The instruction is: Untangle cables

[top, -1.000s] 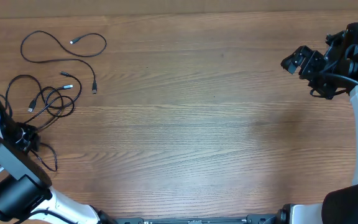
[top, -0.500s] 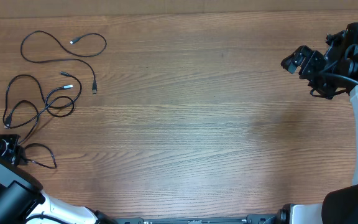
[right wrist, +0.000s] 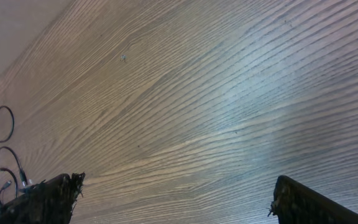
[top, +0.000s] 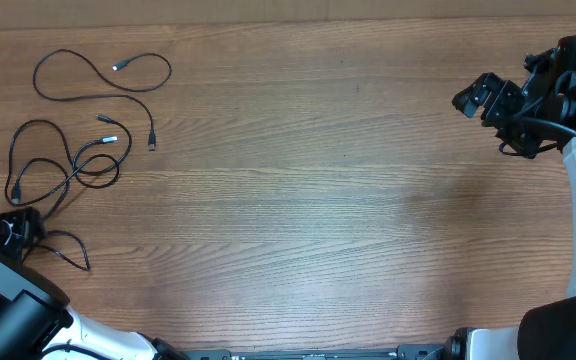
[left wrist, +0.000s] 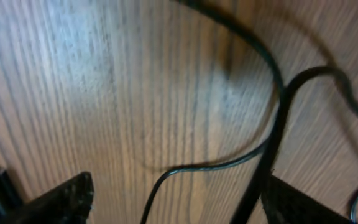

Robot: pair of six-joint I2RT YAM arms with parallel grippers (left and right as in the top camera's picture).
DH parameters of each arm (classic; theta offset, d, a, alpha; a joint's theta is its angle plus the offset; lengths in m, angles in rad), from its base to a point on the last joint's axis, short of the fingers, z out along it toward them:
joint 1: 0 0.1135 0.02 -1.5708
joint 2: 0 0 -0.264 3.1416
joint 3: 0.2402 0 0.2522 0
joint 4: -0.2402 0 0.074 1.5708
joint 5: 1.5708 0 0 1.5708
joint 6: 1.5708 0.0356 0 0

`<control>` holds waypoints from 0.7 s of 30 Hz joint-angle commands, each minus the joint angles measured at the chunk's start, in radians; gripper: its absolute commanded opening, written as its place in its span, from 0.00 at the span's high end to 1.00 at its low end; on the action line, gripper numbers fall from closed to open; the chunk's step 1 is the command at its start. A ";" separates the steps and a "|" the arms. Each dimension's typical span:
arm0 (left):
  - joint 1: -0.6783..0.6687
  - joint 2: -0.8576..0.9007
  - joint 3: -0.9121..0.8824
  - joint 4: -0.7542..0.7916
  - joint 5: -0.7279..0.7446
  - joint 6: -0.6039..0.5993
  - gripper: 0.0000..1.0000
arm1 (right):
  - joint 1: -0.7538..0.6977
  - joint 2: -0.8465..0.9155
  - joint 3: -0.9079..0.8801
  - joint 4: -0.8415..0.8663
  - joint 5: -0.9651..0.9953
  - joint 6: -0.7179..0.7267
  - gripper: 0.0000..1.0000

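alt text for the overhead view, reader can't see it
Wooden table seen from above: at its left, one loose black cable lies apart at the top, a tangled cluster of cables below it. The left claw is open at the cluster's lower end; the right claw is open near the right edge.

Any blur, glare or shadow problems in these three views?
Overhead: sharp and evenly lit, cables crisp against the table, faint sheen mid-table. Left wrist: close-up is blurred, cables smear at the edges, pale glare patch upper left. Right wrist: grain mostly sharp, broad pale glare on the right half.
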 commanded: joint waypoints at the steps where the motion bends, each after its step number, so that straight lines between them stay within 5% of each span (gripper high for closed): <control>1: -0.006 0.009 -0.004 0.023 0.050 0.189 0.12 | -0.002 0.002 -0.002 0.003 0.000 -0.002 0.00; 6: -0.004 0.000 0.051 -0.012 0.093 0.238 0.00 | -0.002 0.002 -0.002 0.000 0.000 -0.003 0.00; 21: -0.034 -0.022 0.480 -0.200 0.146 0.264 0.00 | -0.002 0.002 -0.002 0.011 0.000 -0.002 0.00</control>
